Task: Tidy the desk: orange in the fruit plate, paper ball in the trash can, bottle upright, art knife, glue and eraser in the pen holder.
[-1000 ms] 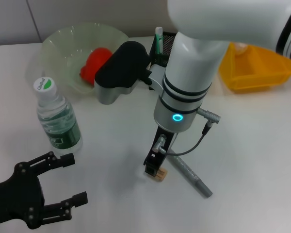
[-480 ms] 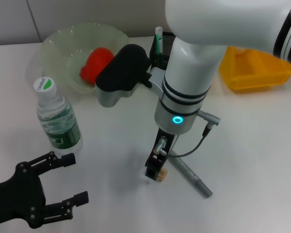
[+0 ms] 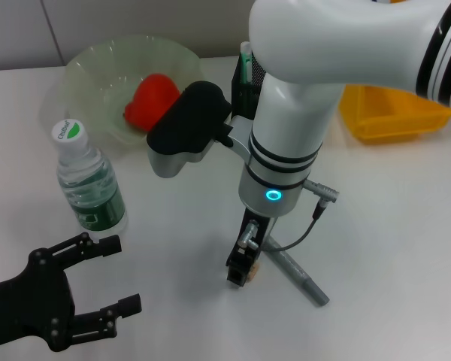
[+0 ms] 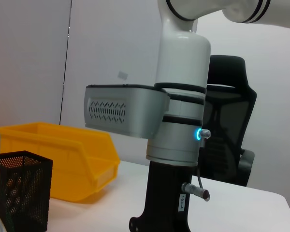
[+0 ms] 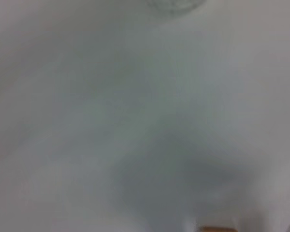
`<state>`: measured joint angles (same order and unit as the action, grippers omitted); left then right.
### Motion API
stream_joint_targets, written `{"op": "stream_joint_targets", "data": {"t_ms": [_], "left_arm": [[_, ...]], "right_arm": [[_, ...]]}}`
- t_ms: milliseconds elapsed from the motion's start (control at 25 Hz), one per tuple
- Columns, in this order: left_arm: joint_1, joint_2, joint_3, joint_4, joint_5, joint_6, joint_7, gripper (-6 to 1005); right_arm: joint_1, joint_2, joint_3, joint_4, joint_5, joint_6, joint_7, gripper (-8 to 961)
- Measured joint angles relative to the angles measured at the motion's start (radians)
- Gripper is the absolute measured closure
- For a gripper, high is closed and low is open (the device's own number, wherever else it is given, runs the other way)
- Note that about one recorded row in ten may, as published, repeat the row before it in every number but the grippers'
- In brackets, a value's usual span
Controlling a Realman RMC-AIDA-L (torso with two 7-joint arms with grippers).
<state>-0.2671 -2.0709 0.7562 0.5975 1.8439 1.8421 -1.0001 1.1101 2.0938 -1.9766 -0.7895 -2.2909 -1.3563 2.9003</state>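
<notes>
Right gripper [image 3: 240, 272] points straight down at table [image 3: 391, 226] centre, fingertips at a small tan eraser [image 3: 249, 274]; cannot tell whether the fingers clamp it. Grey art knife [image 3: 295, 271] lies just beside, toward 4 o'clock. Left gripper [image 3: 109, 274] hovers at 7 o'clock, fingers wide apart, holding nothing. Bottle [image 3: 89, 183] upright at 9 o'clock. Pen holder [image 3: 244, 81] at 12 o'clock.

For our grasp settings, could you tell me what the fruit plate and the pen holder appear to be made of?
The fruit plate looks like translucent pale-green plastic or glass, glossy: the table shows through its wall. The pen holder looks like black metal mesh, matte, with see-through perforations.
</notes>
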Motion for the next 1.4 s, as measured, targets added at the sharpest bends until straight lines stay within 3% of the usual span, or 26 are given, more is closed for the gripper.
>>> {"op": "stream_joint_targets", "data": {"t_ms": [440, 640, 760, 920, 1080, 1240, 1400], "left_arm": [[-0.001, 0.0, 0.0, -0.001, -0.005, -0.001, 0.001, 155], [-0.001, 0.0, 0.0, -0.001, -0.005, -0.004, 0.002, 155], [-0.002, 0.0, 0.0, -0.001, -0.005, -0.004, 0.002, 155], [-0.003, 0.0, 0.0, -0.001, -0.005, -0.006, 0.002, 155], [-0.006, 0.001, 0.0, -0.001, -0.005, -0.007, 0.001, 155], [-0.013, 0.001, 0.0, -0.001, -0.006, -0.014, -0.005, 155], [-0.024, 0.0, 0.0, -0.007, -0.006, -0.02, -0.009, 155]], "right_arm": [[-0.001, 0.0, -0.008, -0.003, 0.001, 0.004, 0.0, 545], [-0.009, -0.006, 0.014, -0.026, -0.01, -0.016, 0.0, 696], [-0.049, -0.014, 0.137, -0.109, -0.11, -0.096, -0.006, 690], [-0.148, -0.013, 0.367, -0.36, -0.347, -0.232, -0.014, 682], [-0.187, -0.016, 0.536, -0.517, -0.476, -0.302, -0.06, 674], [-0.201, -0.017, 0.623, -0.554, -0.526, -0.264, -0.109, 666], [-0.218, -0.017, 0.638, -0.548, -0.546, -0.16, -0.125, 658]]}}
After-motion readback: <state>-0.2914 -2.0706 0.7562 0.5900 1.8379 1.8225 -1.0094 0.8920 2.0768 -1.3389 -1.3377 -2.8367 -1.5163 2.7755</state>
